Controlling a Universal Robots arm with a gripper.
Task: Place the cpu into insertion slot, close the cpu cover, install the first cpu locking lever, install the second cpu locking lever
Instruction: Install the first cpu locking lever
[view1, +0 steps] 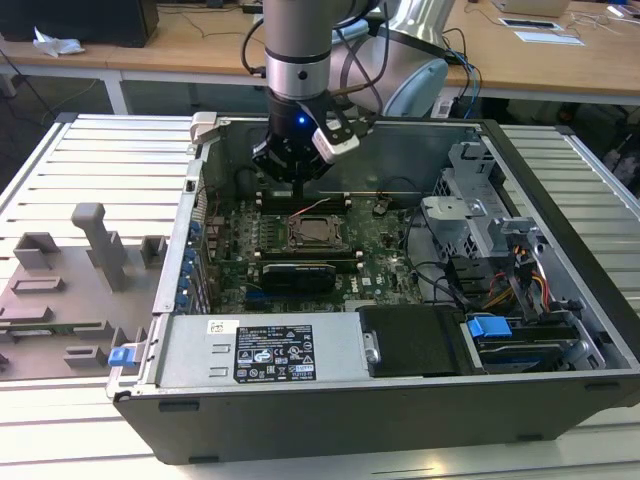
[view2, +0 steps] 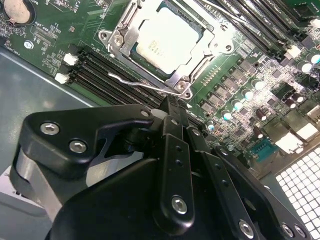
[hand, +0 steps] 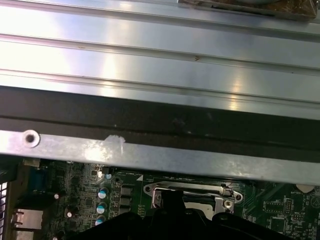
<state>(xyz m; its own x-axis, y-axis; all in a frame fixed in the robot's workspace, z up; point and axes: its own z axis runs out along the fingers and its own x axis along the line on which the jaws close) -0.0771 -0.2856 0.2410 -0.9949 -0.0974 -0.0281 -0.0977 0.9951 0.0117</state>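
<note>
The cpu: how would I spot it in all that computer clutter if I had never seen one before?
Look inside the open computer case, at the green motherboard on its floor. Near the board's middle, just past the gripper, lies the cpu cover, a silvery metal frame. The cpu is the flat, pale square in its window, unlike the long black memory slots beside it.

Bright overhead light; glare on metal rails.

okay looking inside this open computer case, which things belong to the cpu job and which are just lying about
Job:
- silvery square cpu in its dark insertion slot
- silvery metal cpu cover
- thin wire locking lever
- black gripper

Lying about:
- round coin battery
- grey plastic fixtures
- blue drive latch
</note>
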